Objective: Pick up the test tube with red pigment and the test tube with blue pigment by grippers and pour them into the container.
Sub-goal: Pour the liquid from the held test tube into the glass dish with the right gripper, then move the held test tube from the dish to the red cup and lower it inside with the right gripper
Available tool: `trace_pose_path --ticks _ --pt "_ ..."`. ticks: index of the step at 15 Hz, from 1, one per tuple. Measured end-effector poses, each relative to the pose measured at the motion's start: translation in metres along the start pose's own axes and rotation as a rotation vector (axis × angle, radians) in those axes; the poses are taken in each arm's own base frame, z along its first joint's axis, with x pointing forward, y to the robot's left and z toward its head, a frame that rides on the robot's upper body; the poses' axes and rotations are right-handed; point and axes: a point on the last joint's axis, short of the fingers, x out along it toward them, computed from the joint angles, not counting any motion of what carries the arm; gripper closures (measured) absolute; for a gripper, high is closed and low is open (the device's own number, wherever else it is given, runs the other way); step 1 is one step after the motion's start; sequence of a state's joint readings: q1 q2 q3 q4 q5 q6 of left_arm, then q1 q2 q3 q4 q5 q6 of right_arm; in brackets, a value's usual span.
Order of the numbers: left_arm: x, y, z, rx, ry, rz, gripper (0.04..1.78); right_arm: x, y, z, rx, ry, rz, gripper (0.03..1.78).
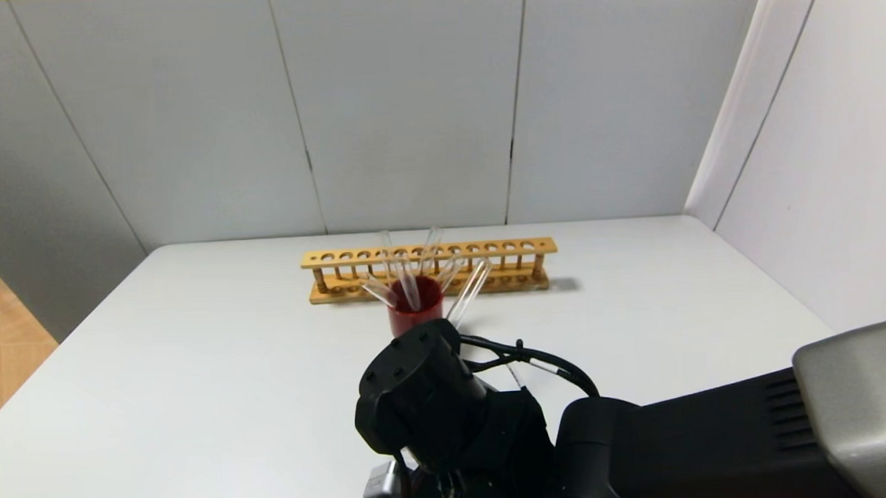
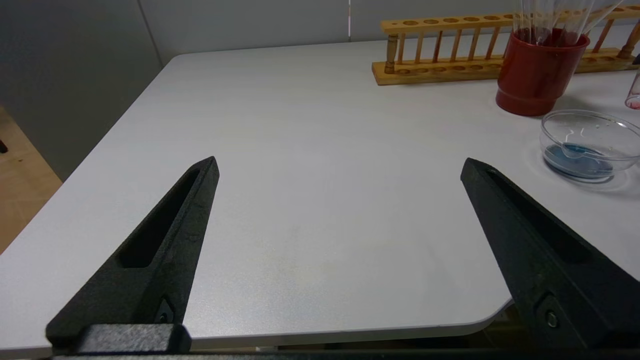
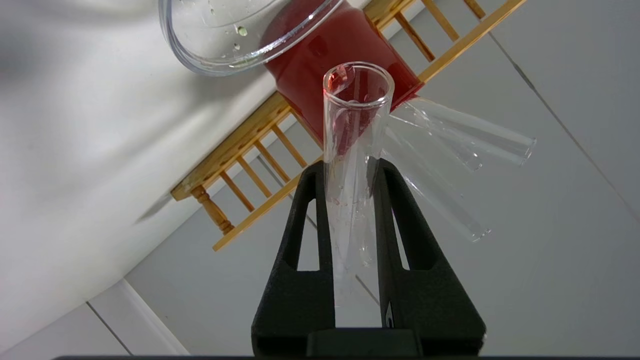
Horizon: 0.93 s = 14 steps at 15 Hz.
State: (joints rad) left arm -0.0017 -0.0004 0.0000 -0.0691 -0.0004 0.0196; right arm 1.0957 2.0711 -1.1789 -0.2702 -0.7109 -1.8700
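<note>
1. Your left end effector [image 2: 340,170] is nearest: fingers spread wide apart, nothing between them, hanging over bare white counter [image 2: 310,150] by its near edge. It does not show in the head view.
2. Your right end effector [image 3: 350,175] is clamped on the test tube with red pigment [image 3: 352,150], both fingers pressed on the glass. In the right wrist view the tube's open mouth points toward the container [image 3: 220,30] and the red cup [image 3: 340,55]. A red smear sits inside the rim at the mouth.
3. In the head view the right arm [image 1: 493,424] covers the near centre of the counter, just in front of the red cup, and hides its own end effector and the container.
4. The container [image 2: 590,145] stands on the counter just beside the red cup [image 2: 537,70], on its near side. It holds a pool of blue liquid at the bottom.
5. You cannot single out the test tube with blue pigment. The clear tubes [image 1: 407,276] leaning fanned out in the red cup [image 1: 414,309] show no colour that you can tell.
6. Farthest back: the wooden test tube rack [image 1: 429,268] runs across the counter right behind the red cup, near the wall panels [image 1: 408,103].
</note>
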Motion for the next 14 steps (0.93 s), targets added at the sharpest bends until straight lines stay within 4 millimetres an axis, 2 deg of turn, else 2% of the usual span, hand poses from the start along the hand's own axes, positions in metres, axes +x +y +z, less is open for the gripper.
trace_pose_path --ticks 9,14 --pt "0.0000 0.0000 0.0000 0.000 0.000 0.000 0.11 0.0008 -0.0006 -0.0012 0.020 0.003 -0.005 1.55" --pt "0.0000 0.0000 0.0000 0.000 0.000 0.000 0.11 -0.0020 -0.0026 -0.0052 0.238 -0.002 -0.020 1.55"
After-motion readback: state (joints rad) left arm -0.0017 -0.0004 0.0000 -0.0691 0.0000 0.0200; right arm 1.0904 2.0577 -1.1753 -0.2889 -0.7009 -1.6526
